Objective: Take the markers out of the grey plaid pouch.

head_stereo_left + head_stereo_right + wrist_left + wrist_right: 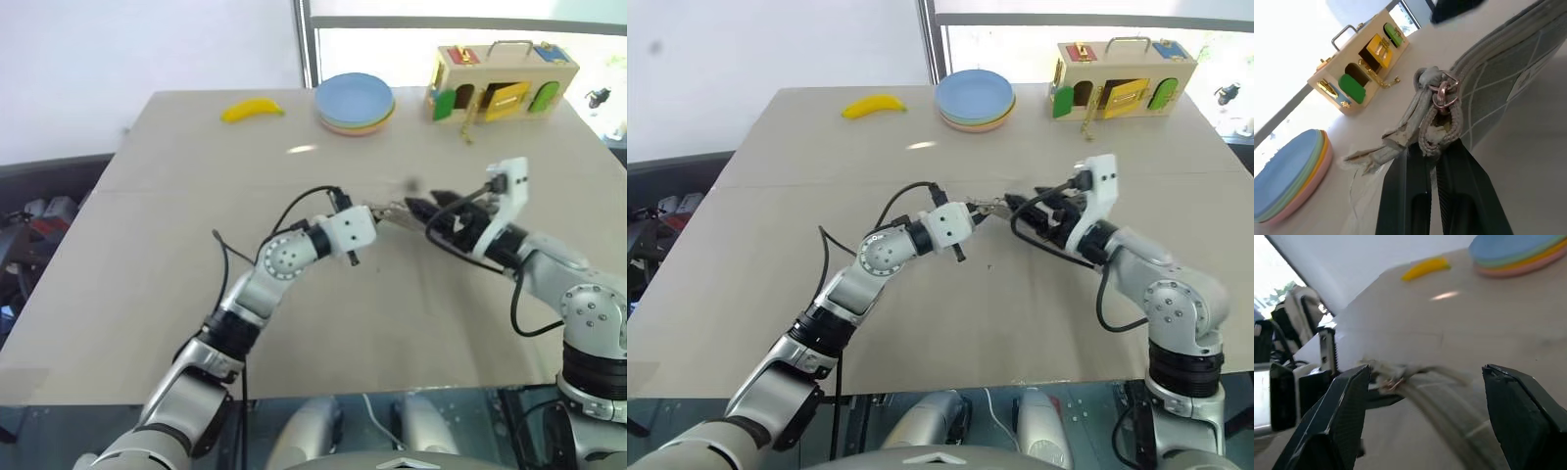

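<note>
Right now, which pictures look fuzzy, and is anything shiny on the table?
Right wrist view: the pouch between the open right gripper is smeared with blur; the banana is soft too. Left wrist view: the pouch's zipper end is sharp, the window behind the wooden box glares white. Left eye view: a bright glare spot on the table.

- Silver-grey arm links with black bands at the joints.
- White blocky wrist housings on both arms.
- Loose black cables looping beside each forearm.
- Left gripper (pixel 1442 196) and right gripper (pixel 1425 418): plain black wedge-shaped fingers.
</note>
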`<action>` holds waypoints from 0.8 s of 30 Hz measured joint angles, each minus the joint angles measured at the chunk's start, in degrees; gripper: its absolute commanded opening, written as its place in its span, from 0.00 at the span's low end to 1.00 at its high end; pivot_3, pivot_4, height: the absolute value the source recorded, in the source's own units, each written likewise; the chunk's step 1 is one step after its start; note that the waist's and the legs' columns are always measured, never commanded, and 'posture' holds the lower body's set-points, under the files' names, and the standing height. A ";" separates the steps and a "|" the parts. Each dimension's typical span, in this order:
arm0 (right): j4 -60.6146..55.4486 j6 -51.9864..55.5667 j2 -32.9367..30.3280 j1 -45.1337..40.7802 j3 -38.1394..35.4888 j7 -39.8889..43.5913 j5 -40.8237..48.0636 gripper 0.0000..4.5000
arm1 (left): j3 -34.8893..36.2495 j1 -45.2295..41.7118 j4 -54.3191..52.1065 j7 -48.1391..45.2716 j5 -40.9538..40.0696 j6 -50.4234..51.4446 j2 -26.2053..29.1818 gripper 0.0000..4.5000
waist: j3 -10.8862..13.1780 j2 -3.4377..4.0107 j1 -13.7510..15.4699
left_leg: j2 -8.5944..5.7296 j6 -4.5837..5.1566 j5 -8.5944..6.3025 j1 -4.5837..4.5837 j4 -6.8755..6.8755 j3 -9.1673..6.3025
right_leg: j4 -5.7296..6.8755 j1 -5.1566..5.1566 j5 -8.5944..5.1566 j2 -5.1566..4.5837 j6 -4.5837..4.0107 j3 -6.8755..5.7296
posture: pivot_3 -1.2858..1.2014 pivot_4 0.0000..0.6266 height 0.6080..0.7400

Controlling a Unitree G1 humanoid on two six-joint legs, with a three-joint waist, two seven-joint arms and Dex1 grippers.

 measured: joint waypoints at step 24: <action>9.02 0.65 9.02 -0.47 -4.30 -21.87 23.88 0.63 | -2.21 -0.09 2.31 -1.21 11.04 -13.39 0.04 0.00 | -0.01 0.02 -0.26 | -0.01 0.00 0.00 0.00 0.00 0.01 | 0.03 -0.02 0.00 0.00 0.00 0.00 | 0.52 0.24 1.00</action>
